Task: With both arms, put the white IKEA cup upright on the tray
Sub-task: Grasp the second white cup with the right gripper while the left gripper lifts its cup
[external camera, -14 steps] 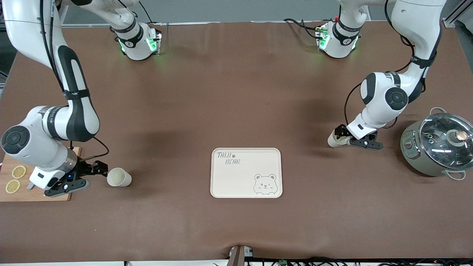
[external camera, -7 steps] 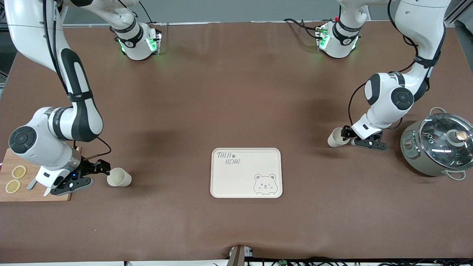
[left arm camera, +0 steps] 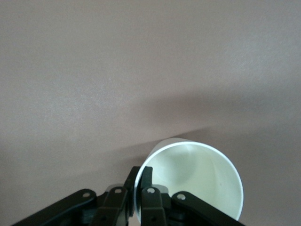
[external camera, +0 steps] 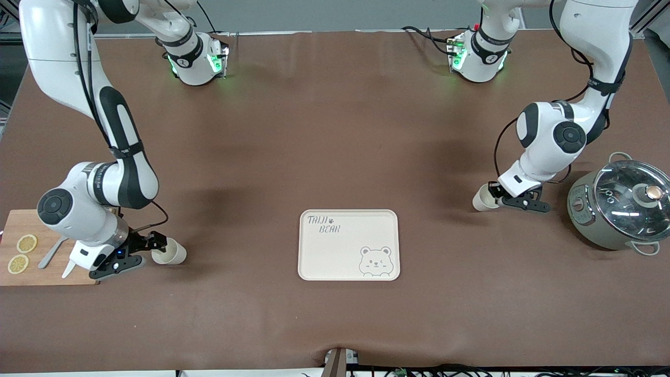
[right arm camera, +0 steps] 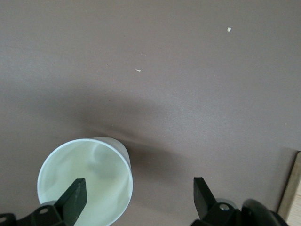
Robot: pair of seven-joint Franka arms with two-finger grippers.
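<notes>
Two white cups lie on their sides on the brown table. One cup (external camera: 170,253) lies at the right arm's end, beside my right gripper (external camera: 156,244). In the right wrist view this gripper (right arm camera: 138,188) is open, with one finger over the mouth of the cup (right arm camera: 89,176) and the other wide of it. My left gripper (external camera: 496,198) is shut on the rim of the other cup (external camera: 482,201) at the left arm's end. In the left wrist view this gripper (left arm camera: 139,181) has one finger inside the cup (left arm camera: 197,176) and one outside. The cream tray (external camera: 335,256) lies between them, nearer the front camera, with nothing on it.
A grey pot with a glass lid (external camera: 623,204) stands close to the left arm. A wooden cutting board (external camera: 31,275) with lemon slices (external camera: 26,243) and a utensil (external camera: 51,253) lies under the right arm's wrist.
My right gripper has slid toward its cup and now reaches its mouth. My left gripper has drawn back to its cup's rim and the cup has shifted slightly toward the pot.
</notes>
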